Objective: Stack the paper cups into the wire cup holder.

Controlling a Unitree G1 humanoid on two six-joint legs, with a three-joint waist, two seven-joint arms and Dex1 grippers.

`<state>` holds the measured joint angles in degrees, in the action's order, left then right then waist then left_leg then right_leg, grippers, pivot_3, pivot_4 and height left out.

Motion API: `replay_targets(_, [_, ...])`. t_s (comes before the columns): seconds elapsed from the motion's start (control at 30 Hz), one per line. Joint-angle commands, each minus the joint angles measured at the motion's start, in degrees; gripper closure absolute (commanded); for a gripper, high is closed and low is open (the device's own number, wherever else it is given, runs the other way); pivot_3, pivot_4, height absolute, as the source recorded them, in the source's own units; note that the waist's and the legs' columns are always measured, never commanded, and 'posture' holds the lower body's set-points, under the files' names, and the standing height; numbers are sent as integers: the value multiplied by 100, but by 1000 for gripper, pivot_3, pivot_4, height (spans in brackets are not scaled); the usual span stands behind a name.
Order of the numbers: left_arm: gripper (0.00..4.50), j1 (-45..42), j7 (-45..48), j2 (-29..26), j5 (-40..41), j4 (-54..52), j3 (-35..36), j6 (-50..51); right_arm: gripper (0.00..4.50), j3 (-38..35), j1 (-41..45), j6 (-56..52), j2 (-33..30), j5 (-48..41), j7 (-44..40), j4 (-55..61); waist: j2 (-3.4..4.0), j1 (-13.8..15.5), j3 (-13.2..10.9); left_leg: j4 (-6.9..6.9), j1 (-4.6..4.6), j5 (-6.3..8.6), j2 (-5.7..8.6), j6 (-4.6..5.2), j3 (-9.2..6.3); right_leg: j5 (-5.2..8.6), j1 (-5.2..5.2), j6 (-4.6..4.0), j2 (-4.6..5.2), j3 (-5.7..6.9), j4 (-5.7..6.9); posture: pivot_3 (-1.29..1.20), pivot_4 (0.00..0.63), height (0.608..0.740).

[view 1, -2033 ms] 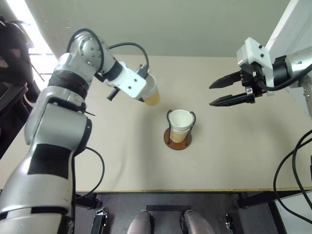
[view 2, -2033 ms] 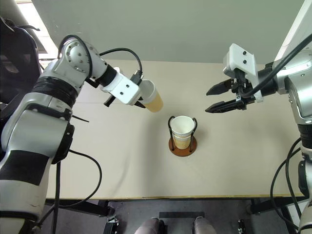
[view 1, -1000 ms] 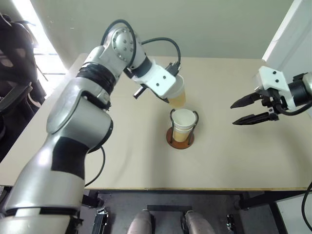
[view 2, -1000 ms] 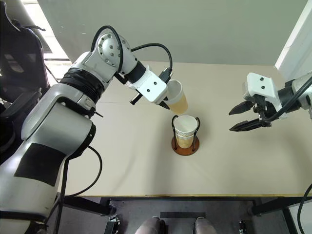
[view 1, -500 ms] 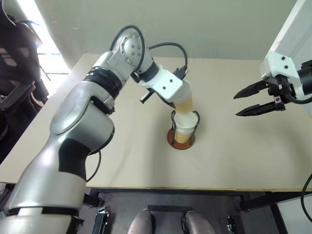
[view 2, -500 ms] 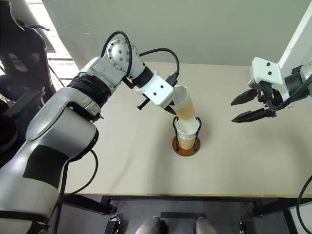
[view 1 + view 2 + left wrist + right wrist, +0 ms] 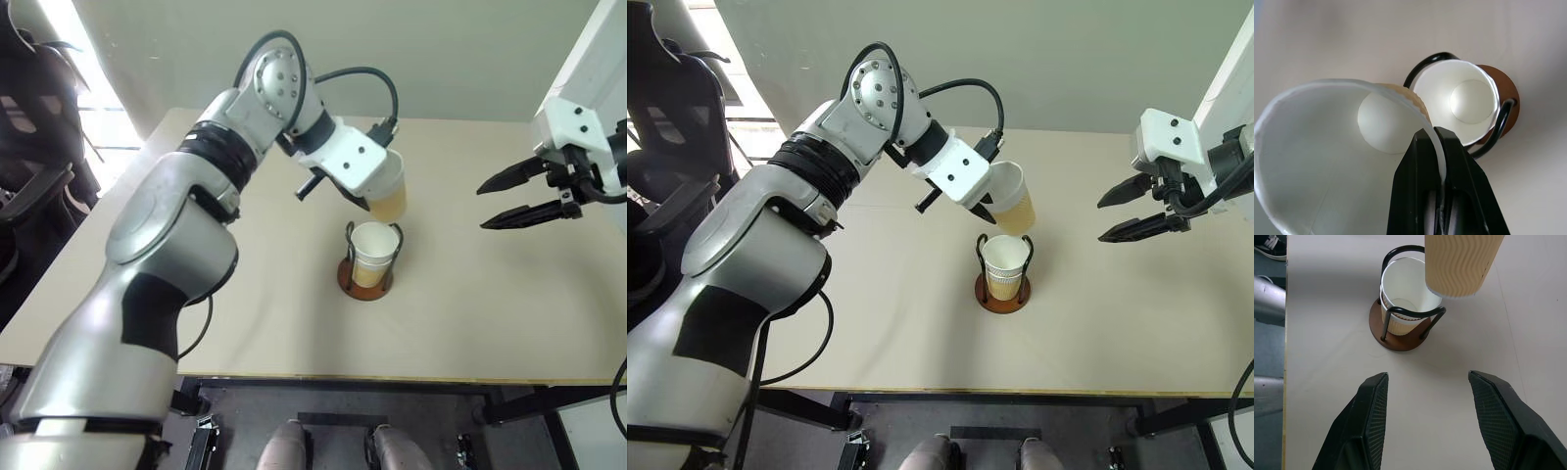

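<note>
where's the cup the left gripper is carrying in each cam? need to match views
Left eye: held paper cup, centre, just above the wire cup holder.
Right eye: upper centre, tilted over the holder.
Left wrist: lower left, left gripper pinching its rim.
Right wrist: top edge, hanging beside the holder.
Shared landmark: the holder's reddish-brown base.

The raised paper cup (image 7: 1463,264) has a tan, matt outer wall with wavy ribbing; its inside (image 7: 1327,161) is smooth white with a thin rolled rim. The cup in the holder (image 7: 1403,289) has the same white, faintly sheened lining. The cup holder (image 7: 1400,333) has thin glossy black wire loops on a smooth reddish-brown disc. The tabletop (image 7: 245,323) is pale beige, matt and even. The right gripper fingers (image 7: 1498,416) are black with fine cross-hatched pads.
</note>
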<state>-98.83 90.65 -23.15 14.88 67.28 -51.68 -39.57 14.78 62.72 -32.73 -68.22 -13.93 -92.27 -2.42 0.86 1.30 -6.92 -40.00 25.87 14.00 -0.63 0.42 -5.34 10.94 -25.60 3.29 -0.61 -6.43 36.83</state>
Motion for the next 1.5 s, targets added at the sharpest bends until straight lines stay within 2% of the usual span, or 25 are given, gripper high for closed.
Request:
replay_targets(0.03, [4473,-26,185,-11,218,-176,-98,30,1844,-47,203,6,-128,-50,-23,40,0,1,0,0,-1,0,2,0,3,0,0,0,-4,3,0,0,150,740])
replay_targets(0.4, [4473,-69,185,-8,359,-206,-497,1,1844,27,247,-39,-168,-98,-23,69,0,20,0,0,1,0,2,0,-1,-1,1,1,-1,3,-1,0,150,740])
replay_targets(1.5, [4473,111,185,71,556,-302,-976,-191,1844,-39,206,-189,-182,-84,-23,213,0,36,0,0,1,1,1,0,-2,-2,3,3,1,2,-2,0,150,740])
